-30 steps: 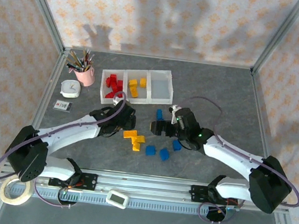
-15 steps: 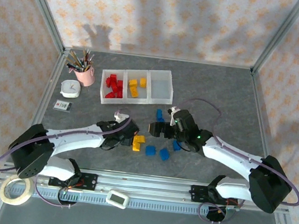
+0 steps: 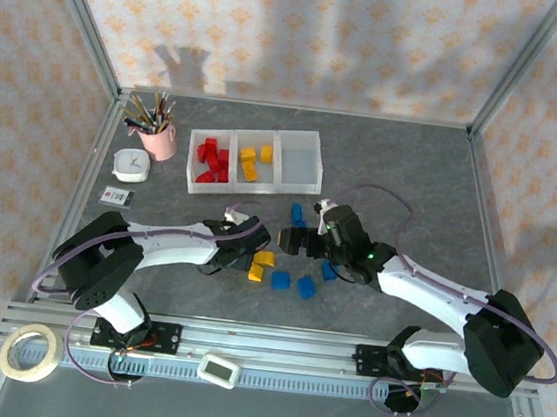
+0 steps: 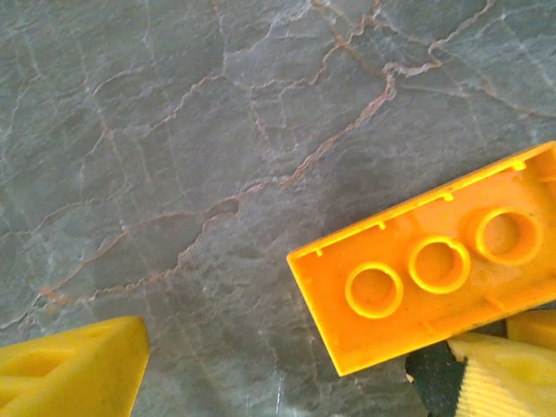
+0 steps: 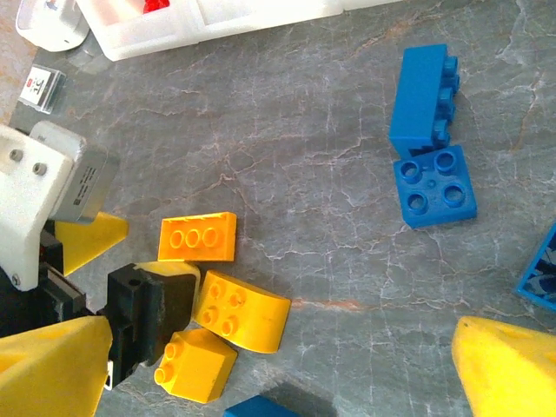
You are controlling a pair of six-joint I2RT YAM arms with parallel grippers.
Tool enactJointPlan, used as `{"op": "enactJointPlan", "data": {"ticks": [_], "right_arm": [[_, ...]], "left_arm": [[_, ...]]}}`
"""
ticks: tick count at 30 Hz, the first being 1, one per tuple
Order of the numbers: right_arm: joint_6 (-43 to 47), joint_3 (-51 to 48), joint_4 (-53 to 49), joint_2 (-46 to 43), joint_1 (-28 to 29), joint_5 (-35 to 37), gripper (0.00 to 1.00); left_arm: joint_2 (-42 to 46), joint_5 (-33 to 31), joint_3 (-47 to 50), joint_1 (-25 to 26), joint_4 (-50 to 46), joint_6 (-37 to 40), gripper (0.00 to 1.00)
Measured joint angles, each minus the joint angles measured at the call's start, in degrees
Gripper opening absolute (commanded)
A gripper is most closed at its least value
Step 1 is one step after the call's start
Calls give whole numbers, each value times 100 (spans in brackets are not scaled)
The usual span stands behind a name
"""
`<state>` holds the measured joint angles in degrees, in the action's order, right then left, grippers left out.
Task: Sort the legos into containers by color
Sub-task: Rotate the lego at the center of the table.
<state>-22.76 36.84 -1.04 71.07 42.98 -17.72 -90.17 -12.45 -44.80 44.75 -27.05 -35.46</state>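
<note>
Yellow plastic toy bricks (image 5: 197,236) are lying bunched at my spread-fingered left gripper (image 3: 253,252); closing, I am risking scattering them or clipping the nearby right gripper (image 3: 293,238), likewise spread.

Overhead view from behind, wrist views close, downward, sharing yellow lego (image 4: 434,261)

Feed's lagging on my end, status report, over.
Left end effector open at loose yellow legos. Right end effector open, empty. Blue legos unsorted on table. Nothing blocking containers.
</note>
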Motion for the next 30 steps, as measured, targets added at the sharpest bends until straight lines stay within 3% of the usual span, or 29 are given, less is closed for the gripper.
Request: {"op": "enactJointPlan", "data": {"ticks": [16, 30], "right_arm": [[-17, -42, -2, -127, 0, 149, 100], [-15, -42, -4, -138, 0, 234, 100]], "left_arm": [[-494, 1036, -654, -654, -326, 1150, 78], [-413, 1141, -660, -793, -160, 1355, 77]]}}
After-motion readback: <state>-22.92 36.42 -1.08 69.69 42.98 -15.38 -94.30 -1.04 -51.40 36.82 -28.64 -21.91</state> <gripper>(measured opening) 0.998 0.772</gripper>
